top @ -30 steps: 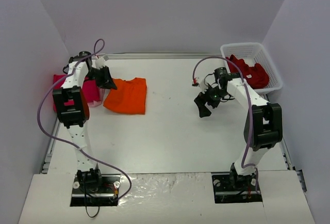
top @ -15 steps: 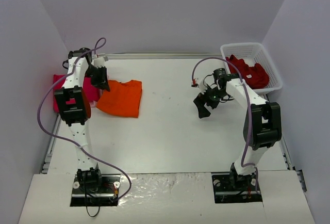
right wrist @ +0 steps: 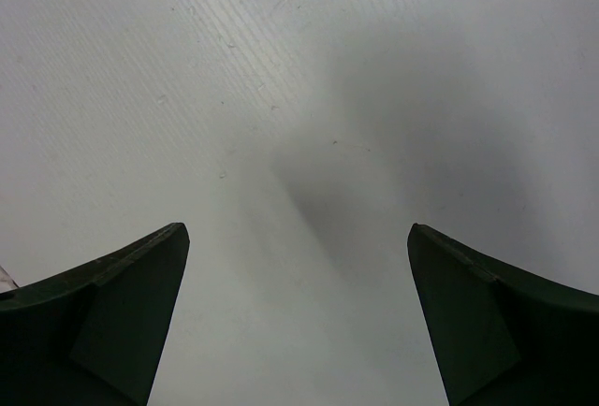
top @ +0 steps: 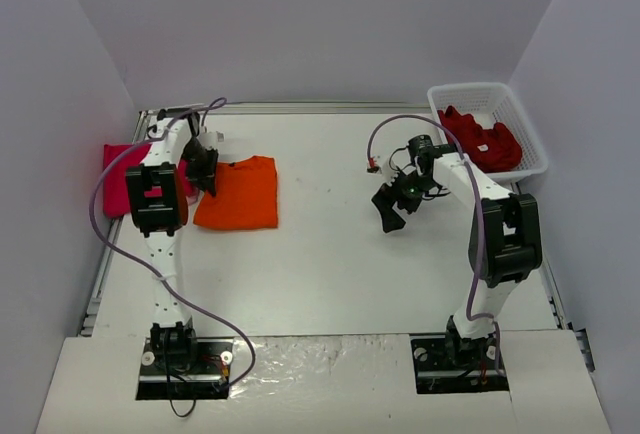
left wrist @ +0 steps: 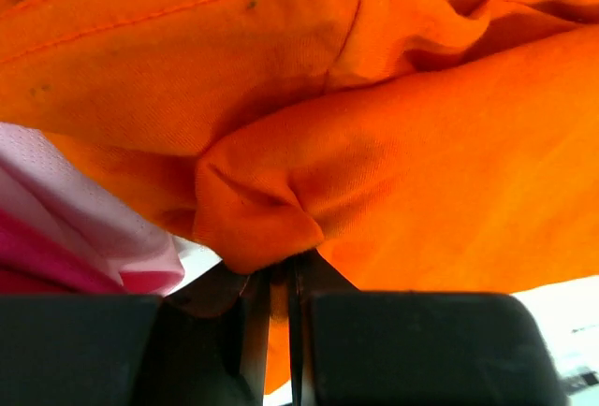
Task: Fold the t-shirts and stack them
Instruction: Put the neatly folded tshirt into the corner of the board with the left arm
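Observation:
A folded bright orange t-shirt (top: 240, 194) lies at the left of the table. My left gripper (top: 203, 166) is shut on a bunched fold at its left edge (left wrist: 257, 214). Under that edge lie the magenta-pink t-shirt (top: 124, 176) and the pale pink t-shirt (left wrist: 84, 228), stacked against the left wall. Dark red t-shirts (top: 484, 139) lie in the white lattice basket (top: 530, 134) at the back right. My right gripper (top: 390, 209) is open and empty above bare table (right wrist: 299, 144) right of centre.
Walls close the table on the left, back and right. The basket stands in the back right corner. A purple cable loops over each arm.
My left gripper has pulled the orange t-shirt's left edge, shifting the shirt slightly left and then back right. The left arm has come down a little over the table. The right gripper has barely moved.

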Tool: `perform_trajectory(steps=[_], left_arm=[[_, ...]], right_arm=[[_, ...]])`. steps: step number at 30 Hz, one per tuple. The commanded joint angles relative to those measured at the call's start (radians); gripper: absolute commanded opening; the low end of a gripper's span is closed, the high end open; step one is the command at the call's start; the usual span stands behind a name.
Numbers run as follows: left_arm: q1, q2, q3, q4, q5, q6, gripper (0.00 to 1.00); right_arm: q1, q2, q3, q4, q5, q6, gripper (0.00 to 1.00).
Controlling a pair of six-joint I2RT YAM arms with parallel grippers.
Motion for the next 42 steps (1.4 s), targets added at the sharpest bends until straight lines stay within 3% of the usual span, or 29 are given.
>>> perform_trajectory(steps=[1,15,42], left_arm=[[-0.035,-0.010,0.081,-0.057,-0.097,0.027,0.02],[-0.177,-0.030,0.244,-0.072,-0.445,0.114,0.02],[-0.162,-0.090,0.348,-0.063,-0.764,0.183,0.02]], right_arm=[[0.011,0.012,-0.008,-0.027,0.013,0.006,1.00],[0.029,0.030,-0.011,-0.025,0.039,0.012,1.00],[0.081,0.069,-0.025,-0.021,0.124,0.021,1.00]])
